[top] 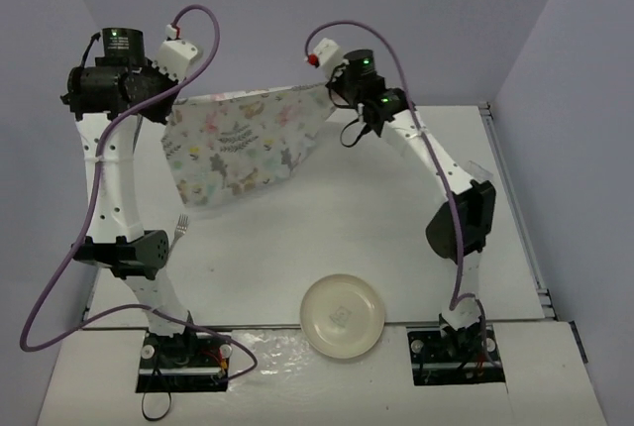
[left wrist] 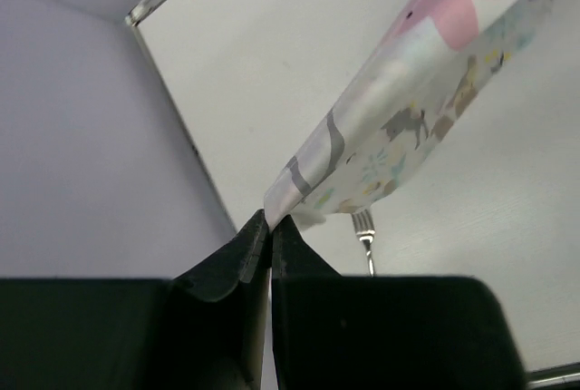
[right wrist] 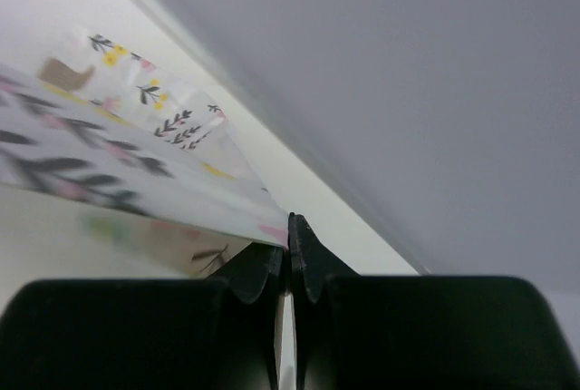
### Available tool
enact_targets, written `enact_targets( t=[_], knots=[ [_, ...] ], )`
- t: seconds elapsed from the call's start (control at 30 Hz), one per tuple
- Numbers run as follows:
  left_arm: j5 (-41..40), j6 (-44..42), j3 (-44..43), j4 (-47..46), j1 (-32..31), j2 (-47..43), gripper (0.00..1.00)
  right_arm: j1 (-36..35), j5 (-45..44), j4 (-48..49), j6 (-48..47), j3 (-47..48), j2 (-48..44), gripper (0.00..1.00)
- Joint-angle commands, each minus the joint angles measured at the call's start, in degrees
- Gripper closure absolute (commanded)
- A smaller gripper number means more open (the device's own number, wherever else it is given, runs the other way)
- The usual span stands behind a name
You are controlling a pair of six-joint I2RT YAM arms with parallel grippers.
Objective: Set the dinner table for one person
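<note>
Holding the printed placemat (top: 248,144) aloft over the far part of the white desk (top: 327,228) spread below, with left end effector (left wrist: 269,219) and right end effector (right wrist: 290,222) each pinched shut on a corner.

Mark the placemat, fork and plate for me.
placemat (top: 243,144): top external view, middle of the hanging cloth.
fork (top: 180,230): top external view, neck just below the tines.
plate (top: 343,315): top external view, bare centre of the dish.
</note>
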State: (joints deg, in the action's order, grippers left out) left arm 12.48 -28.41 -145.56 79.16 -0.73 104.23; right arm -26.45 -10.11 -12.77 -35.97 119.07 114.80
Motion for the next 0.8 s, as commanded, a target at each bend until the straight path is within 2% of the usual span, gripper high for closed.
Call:
enact_targets(
  t=[0.0, 0.1, 0.23, 0.4, 0.53, 0.77],
  knots=[
    [-2.8, -3.2, -4.9, 6.7, -3.2, -3.7, 1.0, 3.2, -13.5, -2.5, -0.9, -0.4, -10.7, 1.0],
    [-1.6, -3.2, -5.0, 7.0, -6.8, -4.4, 1.0, 3.3, -14.7, -3.0, -0.2, -2.9, -15.7, 1.0],
    [2.3, -1.7, -4.4, 8.2, -8.1, -7.4, 1.0, 5.2, -11.3, -6.1, 0.9, -10.7, -22.8, 1.0],
    [4.5, -2.8, -0.2, 10.4, -8.1, -13.1, 1.0, 11.3, -2.0, -11.5, 2.5, -22.2, -33.2, 1.0],
    [3.0, -4.8, 5.1, 12.3, -7.9, -18.4, 1.0, 18.3, 5.6, -14.7, 5.1, -28.6, -38.9, 1.0],
    [5.8, -3.9, 11.2, 13.6, -6.0, -23.6, 1.0, 24.6, 21.5, -21.1, 8.1, -32.4, -43.2, 1.0]
  ],
)
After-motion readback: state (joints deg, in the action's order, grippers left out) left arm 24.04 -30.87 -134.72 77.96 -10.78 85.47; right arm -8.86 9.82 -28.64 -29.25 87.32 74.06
